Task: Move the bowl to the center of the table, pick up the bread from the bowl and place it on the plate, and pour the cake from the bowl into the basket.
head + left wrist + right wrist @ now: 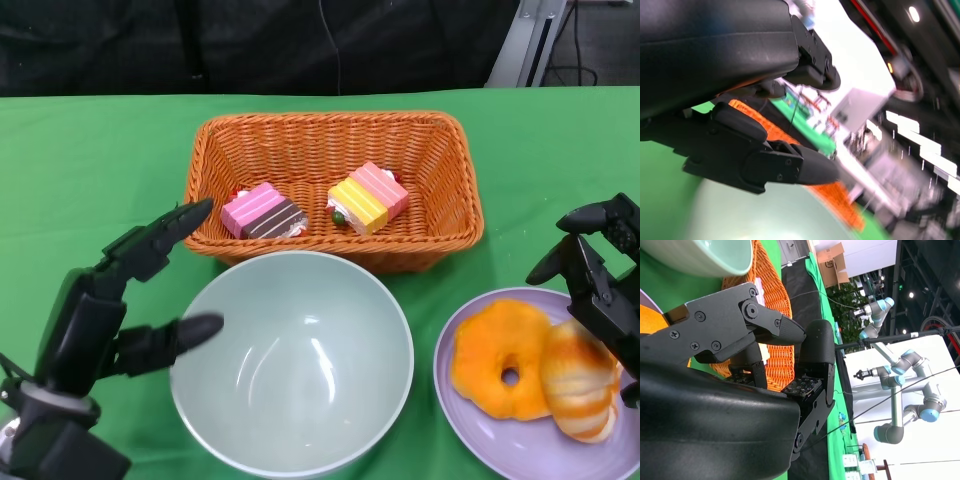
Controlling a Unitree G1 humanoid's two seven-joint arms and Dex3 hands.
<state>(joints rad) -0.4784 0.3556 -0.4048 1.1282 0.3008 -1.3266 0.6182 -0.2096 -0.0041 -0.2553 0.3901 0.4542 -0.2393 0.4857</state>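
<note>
My empty pale green ceramic bowl (292, 362) stands near the front edge of the green worktop (90, 160), just beside my left hand (110, 310), whose fingers are spread and hold nothing, nearer than my nearly closed right hand (600, 275).

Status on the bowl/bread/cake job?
Looks essentially done. The bowl sits empty near the table's middle, two breads lie on the plate, and two cakes are in the basket. Left hand and right hand hold nothing. Nothing visibly left.
</note>
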